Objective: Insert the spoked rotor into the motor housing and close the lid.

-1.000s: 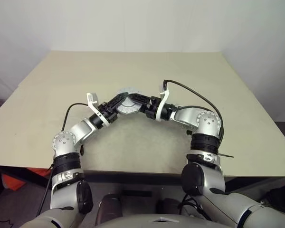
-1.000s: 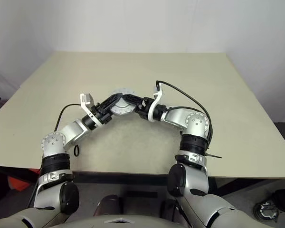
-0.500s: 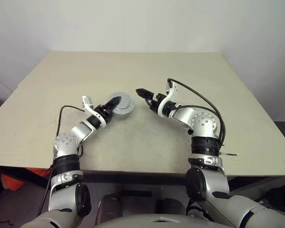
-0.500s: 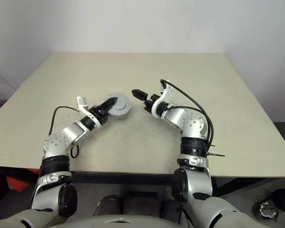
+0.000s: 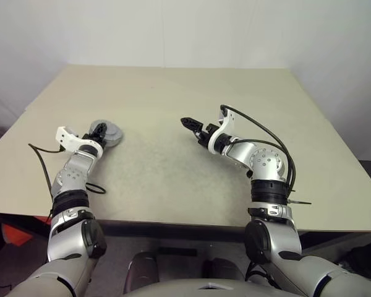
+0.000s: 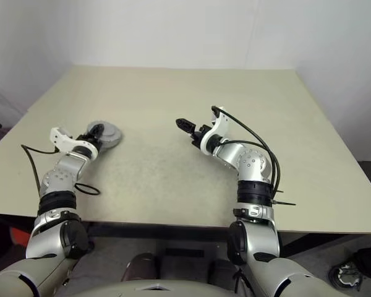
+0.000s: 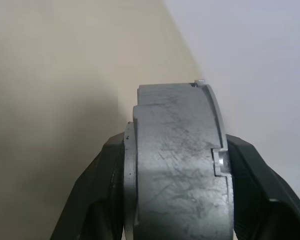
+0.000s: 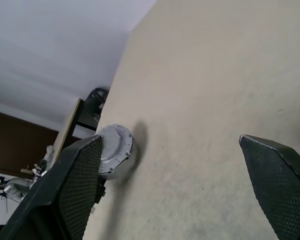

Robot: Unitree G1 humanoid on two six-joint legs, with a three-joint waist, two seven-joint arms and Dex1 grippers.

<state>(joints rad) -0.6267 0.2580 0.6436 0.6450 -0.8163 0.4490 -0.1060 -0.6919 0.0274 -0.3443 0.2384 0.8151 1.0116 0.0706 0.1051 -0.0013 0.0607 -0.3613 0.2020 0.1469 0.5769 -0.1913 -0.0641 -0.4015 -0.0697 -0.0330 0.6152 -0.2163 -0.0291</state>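
Left gripper clamps the closed motor housing with its lid on, near the bench's left edge. Right gripper hangs spread and empty mid-bench. Assembly looks done; next likely setting it down.

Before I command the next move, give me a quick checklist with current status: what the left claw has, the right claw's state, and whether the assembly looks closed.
1. Left claw gripping the motor housing: ok, the fingers clamp its sides in the left wrist view.
2. Lid seated on the housing: looks ok, the two grey parts sit flush edge-on; full closure cannot tell.
3. Spoked rotor inside: cannot tell, the interior is hidden.
4. Right claw open and holding nothing: ok, its fingers stand wide apart.
5. Right claw clear of the housing: ok, bare table lies between them.
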